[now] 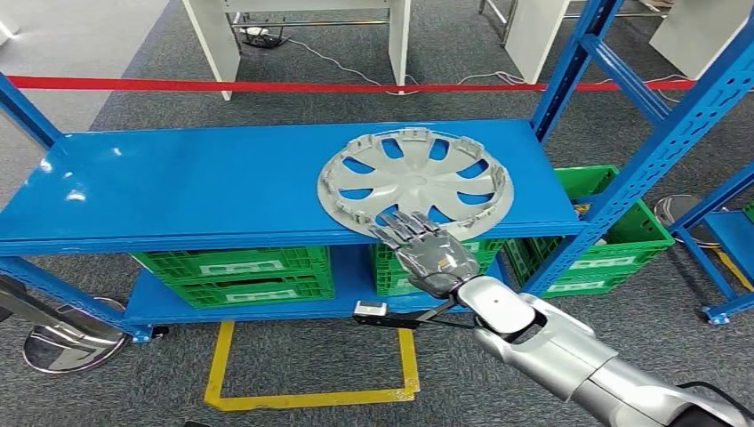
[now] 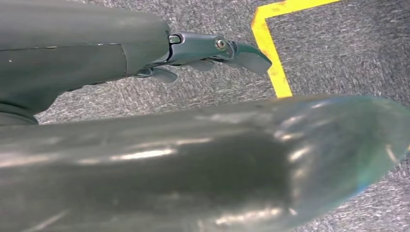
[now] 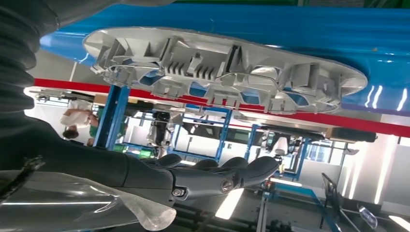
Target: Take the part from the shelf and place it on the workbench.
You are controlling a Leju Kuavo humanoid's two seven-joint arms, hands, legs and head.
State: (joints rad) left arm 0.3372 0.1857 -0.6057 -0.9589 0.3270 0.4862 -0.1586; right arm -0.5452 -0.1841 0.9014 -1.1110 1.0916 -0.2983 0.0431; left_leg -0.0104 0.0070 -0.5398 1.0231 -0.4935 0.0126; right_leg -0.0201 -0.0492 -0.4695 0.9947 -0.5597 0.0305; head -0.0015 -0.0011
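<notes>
Part, head view: grey wheel cover (image 1: 415,183) lying flat on the blue shelf (image 1: 178,187), toward the shelf's right end, its near rim at the front edge.
Right robot hand, head view: right robot hand (image 1: 427,249) stretched forward from the silver arm (image 1: 551,347), fingers (image 1: 405,228) spread and held above the cover's near rim; nothing grasped, released.
Under the shelf, head view: green crates (image 1: 236,274) on the lower level; another green crate (image 1: 613,233) beyond the right upright.
Floor, head view: grey carpet with a yellow tape outline (image 1: 311,396); a red barrier tape (image 1: 267,86) runs behind the shelf.
Left robot hand, left wrist view: left robot hand (image 2: 208,53) over grey carpet and yellow tape (image 2: 270,53); fingers stretched out with nothing in them, released.
Part, right wrist view: ribbed underside of the wheel cover (image 3: 222,72) seen against the blue shelf (image 3: 300,34).
Right robot hand, right wrist view: dark fingers (image 3: 227,175) extended just beside the cover's rim; contact cannot be told from this view.
Background, right wrist view: a person (image 3: 80,121) in white stands far off among blue racks.
</notes>
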